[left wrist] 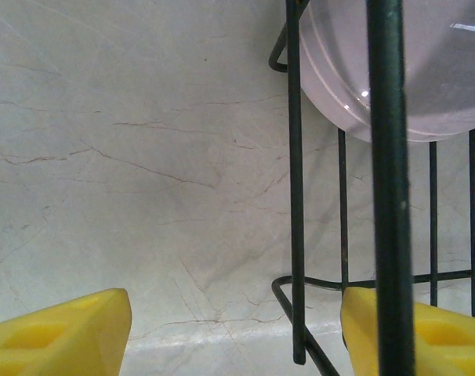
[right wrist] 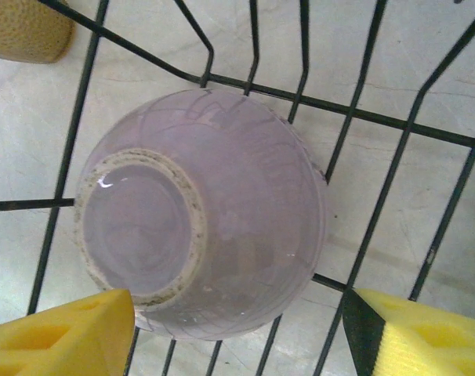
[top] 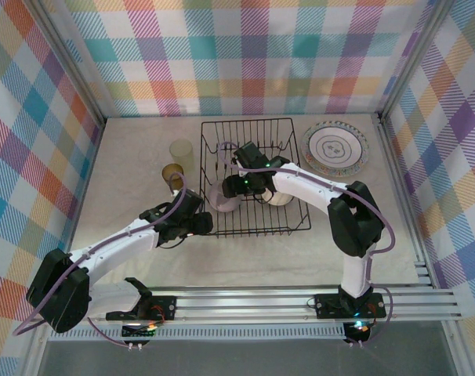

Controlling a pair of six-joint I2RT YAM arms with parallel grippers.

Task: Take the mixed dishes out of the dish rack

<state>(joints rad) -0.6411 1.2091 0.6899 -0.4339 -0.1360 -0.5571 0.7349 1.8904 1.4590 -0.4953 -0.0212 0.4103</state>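
Marbled surface (top: 135,157) already carries a plate (top: 335,147) and two cups (top: 181,150); an upturned bowl (right wrist: 206,211) waits in the rack (top: 245,121) under the wide right claw (right wrist: 237,329), left claw (left wrist: 237,325) wide alongside.

Bowl (top: 223,202) upturned in dish rack (top: 284,215), plate (top: 335,149) right of it, cups (top: 181,150) left.
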